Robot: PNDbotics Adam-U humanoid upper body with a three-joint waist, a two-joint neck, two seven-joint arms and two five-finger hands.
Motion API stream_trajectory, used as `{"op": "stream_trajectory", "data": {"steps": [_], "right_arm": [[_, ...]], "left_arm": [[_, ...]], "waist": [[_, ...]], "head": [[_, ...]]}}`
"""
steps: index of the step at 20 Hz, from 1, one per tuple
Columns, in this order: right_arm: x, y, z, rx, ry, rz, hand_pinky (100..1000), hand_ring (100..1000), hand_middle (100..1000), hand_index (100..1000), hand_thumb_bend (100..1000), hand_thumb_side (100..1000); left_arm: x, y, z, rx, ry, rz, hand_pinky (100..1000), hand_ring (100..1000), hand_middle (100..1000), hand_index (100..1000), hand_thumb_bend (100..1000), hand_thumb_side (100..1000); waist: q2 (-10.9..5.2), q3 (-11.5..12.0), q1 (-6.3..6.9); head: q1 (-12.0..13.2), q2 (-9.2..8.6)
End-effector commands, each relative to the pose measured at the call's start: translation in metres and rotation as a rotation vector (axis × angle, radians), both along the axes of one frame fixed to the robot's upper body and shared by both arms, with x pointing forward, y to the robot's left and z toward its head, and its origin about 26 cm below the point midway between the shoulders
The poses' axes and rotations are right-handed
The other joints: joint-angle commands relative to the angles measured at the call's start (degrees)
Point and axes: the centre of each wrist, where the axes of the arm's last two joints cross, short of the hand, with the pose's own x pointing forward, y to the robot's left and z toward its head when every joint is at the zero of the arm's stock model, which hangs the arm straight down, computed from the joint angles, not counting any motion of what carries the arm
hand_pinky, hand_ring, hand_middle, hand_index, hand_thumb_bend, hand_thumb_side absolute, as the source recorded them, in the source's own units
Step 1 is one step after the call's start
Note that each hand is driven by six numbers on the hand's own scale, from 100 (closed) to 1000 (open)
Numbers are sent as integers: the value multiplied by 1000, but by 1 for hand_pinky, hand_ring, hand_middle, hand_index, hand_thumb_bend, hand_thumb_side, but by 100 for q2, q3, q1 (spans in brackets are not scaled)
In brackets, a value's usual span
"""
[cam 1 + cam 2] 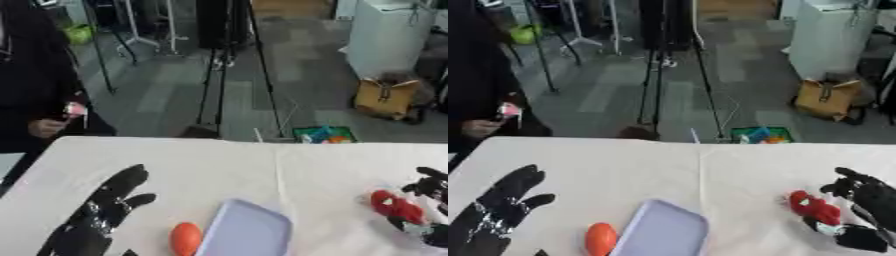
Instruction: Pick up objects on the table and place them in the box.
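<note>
1. The red object (815,208) lies on the white desk (710,175), right against the fingers (846,187) of the right hand (868,200). They are open and nearly straight, and have not clamped it. It is lumpy and glossy, probably a light, stiff plastic toy, likely slippery, so taking it across its narrow middle looks safest.
2. An orange oval object (185,238) sits well to the left of those fingers, touching or just beside the box's left edge. It is smooth and rounded, so it may roll; grip across its short width.
3. The pale lavender box (249,230) lies between the two hands, tilted.
4. The left hand (101,212) is held over the desk, tilted upward, fingers straight and apart, holding nothing.
</note>
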Motion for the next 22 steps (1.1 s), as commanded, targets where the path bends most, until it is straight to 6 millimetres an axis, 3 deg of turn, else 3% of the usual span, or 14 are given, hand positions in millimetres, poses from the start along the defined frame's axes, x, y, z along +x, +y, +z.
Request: {"op": "stream_trajectory", "data": {"steps": [1, 13, 16, 22], "right_arm": [[-2, -12, 20, -29, -43, -21, 864, 975, 619, 811, 521, 975], [-3, -12, 19, -35, -39, -18, 863, 970, 597, 812, 530, 957], [-4, -13, 18, -39, -30, -22, 862, 957, 548, 804, 528, 906], [-4, -14, 17, -54, -10, -32, 861, 953, 534, 798, 506, 784]], "left_arm": [[-1, 0, 8, 14, -28, -9, 893, 1000, 959, 925, 135, 1000], [-1, 0, 8, 14, -29, -12, 892, 1000, 959, 924, 134, 1000], [-1, 0, 8, 15, -29, -11, 892, 1000, 959, 924, 134, 1000], [-1, 0, 8, 15, -28, -12, 887, 1000, 958, 924, 133, 1000]], "waist": [[-87, -7, -9], [-76, -31, 1], [-78, -34, 3], [-80, -39, 8]], "head": [[2, -58], [12, -57], [19, -68], [28, -75]]}}
